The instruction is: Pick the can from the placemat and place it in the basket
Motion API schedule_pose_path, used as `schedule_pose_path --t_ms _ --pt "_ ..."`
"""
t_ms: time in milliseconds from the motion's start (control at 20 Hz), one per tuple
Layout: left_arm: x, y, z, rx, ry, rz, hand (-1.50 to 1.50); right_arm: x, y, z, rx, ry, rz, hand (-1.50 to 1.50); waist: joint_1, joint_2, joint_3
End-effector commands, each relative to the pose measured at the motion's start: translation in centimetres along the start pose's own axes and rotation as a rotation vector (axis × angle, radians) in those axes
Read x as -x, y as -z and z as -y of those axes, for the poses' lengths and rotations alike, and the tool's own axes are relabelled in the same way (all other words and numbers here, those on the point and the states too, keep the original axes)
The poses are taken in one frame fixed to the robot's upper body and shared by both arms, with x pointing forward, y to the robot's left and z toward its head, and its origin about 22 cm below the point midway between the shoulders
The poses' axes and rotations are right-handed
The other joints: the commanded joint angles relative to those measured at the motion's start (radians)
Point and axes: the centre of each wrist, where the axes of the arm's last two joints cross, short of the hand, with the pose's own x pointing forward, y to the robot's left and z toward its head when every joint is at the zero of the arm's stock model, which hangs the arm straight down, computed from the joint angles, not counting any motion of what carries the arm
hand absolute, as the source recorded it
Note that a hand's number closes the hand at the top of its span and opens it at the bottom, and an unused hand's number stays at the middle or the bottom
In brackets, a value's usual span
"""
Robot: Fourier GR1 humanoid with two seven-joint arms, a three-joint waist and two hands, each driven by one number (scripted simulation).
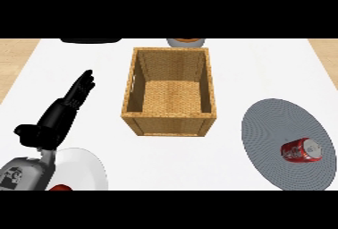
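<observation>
Can (302,151) stands upright on the grey placemat (277,120), right of the wicker basket (170,117) and well apart from it. Left robot hand (63,114) sits left of the basket, fingers straight, holding nothing, above a white plate (84,172) on the surface (264,67). Right robot hand isn't visible.

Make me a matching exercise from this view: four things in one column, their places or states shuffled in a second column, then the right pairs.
Things:
1. can
2. basket
3. left hand
4. white plate

Places or states:
A. open, fingers straight, left of the basket
B. standing upright on the grey placemat
C. at the lower left, under the forearm
D. middle of the counter, nothing in it

Pairs: 1-B, 2-D, 3-A, 4-C
</observation>
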Motion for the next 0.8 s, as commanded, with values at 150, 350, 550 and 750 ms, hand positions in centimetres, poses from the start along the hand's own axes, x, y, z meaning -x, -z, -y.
schedule_pose_path --t_ms 150,350,550,750 --pt "-1.4 -0.6 0.4 0.005 -0.006 0.011 0.00 2.5 2.6 -2.2 0.009 0.047 0.050 -1.50 0.002 -0.001 0.000" --pt "-0.6 -1.8 -0.1 0.014 0.011 0.010 0.00 2.4 5.1 -7.3 0.017 0.018 0.050 -1.50 0.001 -0.002 0.000" --pt "0.7 -1.2 -0.2 0.009 -0.005 -0.005 0.00 3.9 4.4 -6.6 0.018 0.003 0.053 -1.50 -0.004 -0.001 0.000" --pt "-0.1 -0.7 -1.7 -0.005 0.005 0.001 0.00 4.2 3.1 -8.1 0.029 0.023 0.099 -1.50 -0.008 -0.002 0.000"
